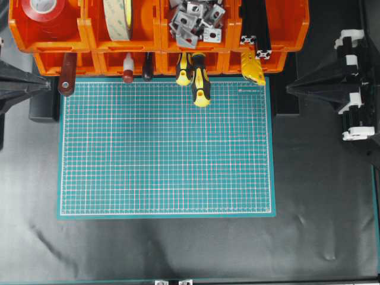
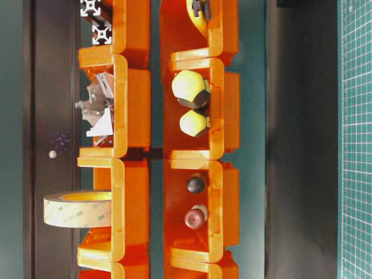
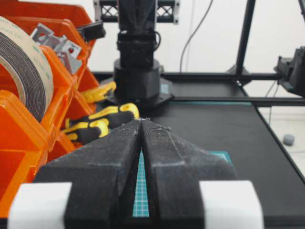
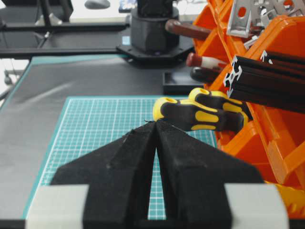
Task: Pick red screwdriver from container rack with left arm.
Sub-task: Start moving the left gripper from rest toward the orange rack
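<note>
In the overhead view, the slender red screwdriver with a white band (image 1: pixel 127 68) is being left untouched in the bright orange plastic container rack (image 1: pixel 89 41), lower row. In the left wrist view, the left arm's black pointed gripper (image 3: pixel 142 125) is being held closed and empty beside the rack; the whole pick is being awaited.

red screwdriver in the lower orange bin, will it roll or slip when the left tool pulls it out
The red screwdriver looks thin and stiff, probably light. Its round handle seems apt to roll once free on the mat. The smooth-looking handle may slip between the narrow tips of the left tool, so a firm pinch seems wise. The neighbouring black handle could get nudged.
</note>
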Motion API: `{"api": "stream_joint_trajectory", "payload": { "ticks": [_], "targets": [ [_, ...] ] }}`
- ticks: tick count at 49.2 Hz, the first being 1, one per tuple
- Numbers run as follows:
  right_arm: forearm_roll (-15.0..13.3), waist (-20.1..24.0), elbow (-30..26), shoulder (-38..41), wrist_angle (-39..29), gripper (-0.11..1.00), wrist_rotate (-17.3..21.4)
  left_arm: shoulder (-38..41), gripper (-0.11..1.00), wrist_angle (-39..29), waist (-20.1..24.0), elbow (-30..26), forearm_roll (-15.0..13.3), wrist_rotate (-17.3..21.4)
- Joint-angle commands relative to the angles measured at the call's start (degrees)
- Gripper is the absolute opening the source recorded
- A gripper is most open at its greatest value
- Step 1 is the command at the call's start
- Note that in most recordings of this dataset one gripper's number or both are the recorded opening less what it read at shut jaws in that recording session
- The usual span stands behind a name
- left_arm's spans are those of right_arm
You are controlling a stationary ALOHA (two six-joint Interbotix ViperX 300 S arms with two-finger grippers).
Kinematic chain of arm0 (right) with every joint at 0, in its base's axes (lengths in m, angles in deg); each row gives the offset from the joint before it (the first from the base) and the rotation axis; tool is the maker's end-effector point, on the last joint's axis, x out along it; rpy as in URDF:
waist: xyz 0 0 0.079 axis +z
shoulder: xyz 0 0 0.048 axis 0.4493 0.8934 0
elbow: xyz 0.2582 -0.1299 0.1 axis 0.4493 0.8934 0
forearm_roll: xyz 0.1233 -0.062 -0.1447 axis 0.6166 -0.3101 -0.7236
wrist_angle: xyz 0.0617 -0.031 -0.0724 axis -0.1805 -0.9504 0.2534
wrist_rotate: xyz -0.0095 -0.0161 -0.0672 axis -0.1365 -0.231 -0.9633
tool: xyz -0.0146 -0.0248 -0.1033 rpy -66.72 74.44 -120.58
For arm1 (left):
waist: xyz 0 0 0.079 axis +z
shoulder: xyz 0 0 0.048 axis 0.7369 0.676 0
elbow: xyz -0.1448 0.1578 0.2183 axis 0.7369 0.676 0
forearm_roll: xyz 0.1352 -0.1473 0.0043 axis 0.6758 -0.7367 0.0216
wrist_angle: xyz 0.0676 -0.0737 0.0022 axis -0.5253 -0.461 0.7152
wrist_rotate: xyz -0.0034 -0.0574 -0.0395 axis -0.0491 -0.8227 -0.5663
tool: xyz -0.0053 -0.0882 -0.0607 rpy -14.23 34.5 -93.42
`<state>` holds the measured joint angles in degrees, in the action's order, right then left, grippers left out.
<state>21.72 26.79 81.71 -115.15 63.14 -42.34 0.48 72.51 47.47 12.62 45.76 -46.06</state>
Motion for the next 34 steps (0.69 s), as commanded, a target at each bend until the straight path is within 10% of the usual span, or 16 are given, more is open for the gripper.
{"api": "stream_joint_trajectory", "payload": {
  "ticks": [1,34],
  "targets": [
    [0.0,-0.3,-1.3,0.7,1.1,0.02,0.2,0.3,0.06,-5.0,0.1,-3.6,2.8,-0.3],
    [0.9,-0.3,-1.5,-0.7,5.7,-0.01,0.4,10.1,0.0,-59.2,-11.6,-32.4,5.9,6.5]
  ]
}}
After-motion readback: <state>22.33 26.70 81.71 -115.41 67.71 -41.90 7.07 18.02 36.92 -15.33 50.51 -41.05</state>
